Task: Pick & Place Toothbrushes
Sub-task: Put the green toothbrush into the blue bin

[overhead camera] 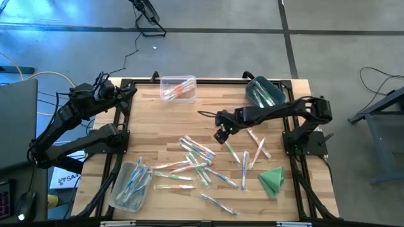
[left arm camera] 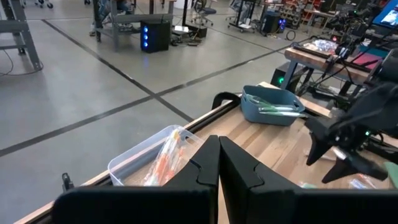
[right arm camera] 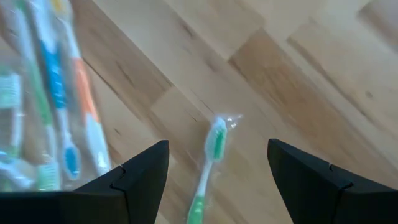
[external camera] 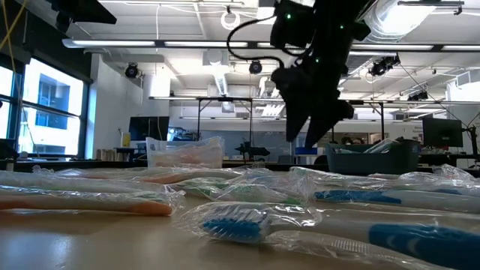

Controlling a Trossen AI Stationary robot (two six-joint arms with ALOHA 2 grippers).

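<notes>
Wood-plank table point(overhead camera: 151, 135) carrying scattered toothbrushes point(overhead camera: 196, 161), each sealed in a clear wrapper, with accents in orange, green and blue; no brand or lettering on the wrappers can be read.

- Clear bin point(overhead camera: 178, 88) at the far edge: holds orange-accented toothbrushes.
- Blue-grey bin point(overhead camera: 264, 92) at the far right corner: holds green-accented toothbrushes.
- Clear bin point(overhead camera: 131, 186) at the near left corner: holds blue-accented toothbrushes.
- Folded green cloth point(overhead camera: 272, 180) near the right edge, beside the loose pile.
- Right gripper point(right arm camera: 217, 171): stretched over the middle of the table, hovering above the boards with fingers spread wide and nothing between them. One green-accented toothbrush point(right arm camera: 208, 165) lies on the wood directly below the gap; a cluster of others lies just beside it.
- Left gripper point(left arm camera: 219, 163): parked off the table's far left corner, fingers clenched together, grasping nothing.
- White card point(overhead camera: 65, 179) on the floor by the left arm's base: dark print, too small to read in full.
</notes>
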